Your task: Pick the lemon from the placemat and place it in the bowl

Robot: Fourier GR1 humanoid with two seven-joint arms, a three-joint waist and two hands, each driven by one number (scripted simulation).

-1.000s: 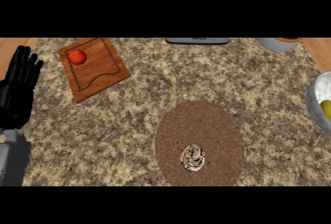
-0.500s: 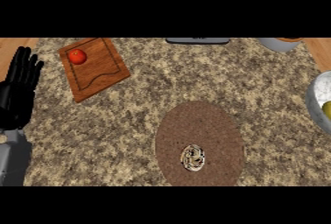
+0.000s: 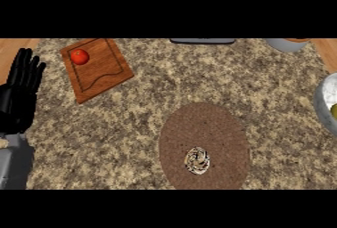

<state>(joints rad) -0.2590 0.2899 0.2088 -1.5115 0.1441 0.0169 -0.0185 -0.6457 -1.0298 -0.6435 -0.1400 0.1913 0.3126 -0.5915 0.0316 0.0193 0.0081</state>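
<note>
A brown oval placemat point(image 3: 205, 133) lies on the counter at the lower middle. On its near part sits a small round thing with a brown and white pattern point(image 3: 197, 160). A grey bowl point(image 3: 324, 111) is cut off by the right edge, and a yellow-green piece, perhaps the lemon point(image 3: 334, 110), shows inside it. My left hand point(image 3: 18, 95) rests open at the left edge with its fingers pointing up, far from the placemat. My right hand shows nowhere.
A wooden cutting board point(image 3: 99, 71) lies at the back left with a red tomato point(image 3: 80, 56) on its far corner. At the back edge are a dark flat object point(image 3: 202, 41) and a grey pot point(image 3: 287, 44).
</note>
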